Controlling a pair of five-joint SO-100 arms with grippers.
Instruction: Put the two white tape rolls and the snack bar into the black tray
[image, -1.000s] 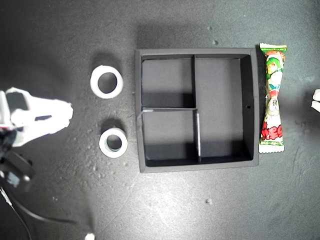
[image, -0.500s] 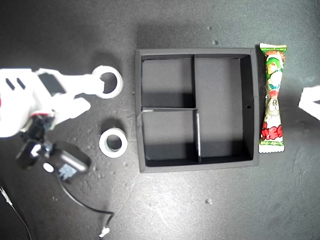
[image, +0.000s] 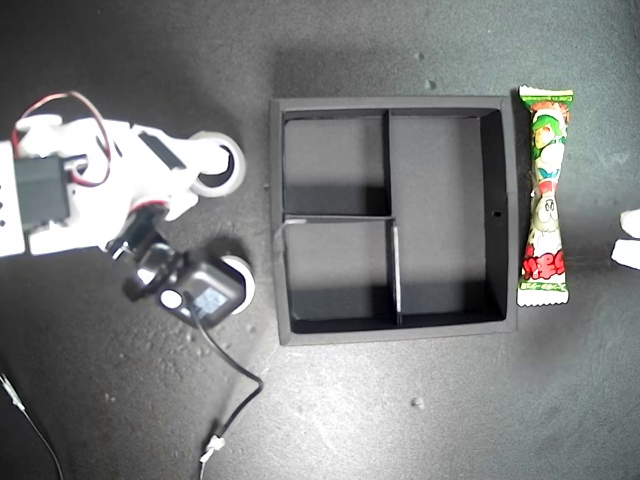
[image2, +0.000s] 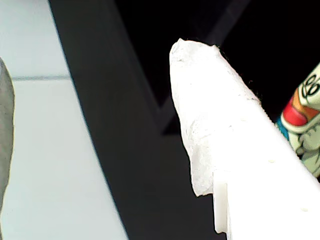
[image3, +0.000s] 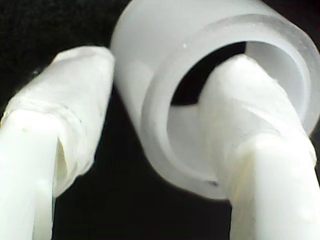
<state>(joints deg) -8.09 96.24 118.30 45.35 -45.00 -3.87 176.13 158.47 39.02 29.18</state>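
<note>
The black tray (image: 395, 102) sits mid-scene with all its compartments bare. A snack bar (image: 545, 195) lies along the tray's outer wall on the exterior view's right; its printed end also shows (image2: 305, 125). One white tape roll (image: 238, 160) lies at the exterior view's left of the tray. My second gripper (image: 215, 165) is open astride that roll's wall (image3: 150, 40), one finger (image3: 250, 125) in the hole and the other finger (image3: 65, 115) outside. The other white tape roll (image: 245, 278) is mostly hidden under the second arm's camera. My first gripper (image: 628, 238) is open at the exterior view's right edge, near the snack bar.
The second arm's white body (image: 90, 190) and its black camera module (image: 195, 295) with a trailing cable (image: 235, 400) cover the dark tabletop on the exterior view's left. Small crumbs (image: 417, 403) dot the surface below the tray in the exterior view.
The second arm swung in from the exterior view's left and set one finger into the upper tape roll's hole; its camera now covers the lower roll. The first gripper shifted slightly along the right edge.
</note>
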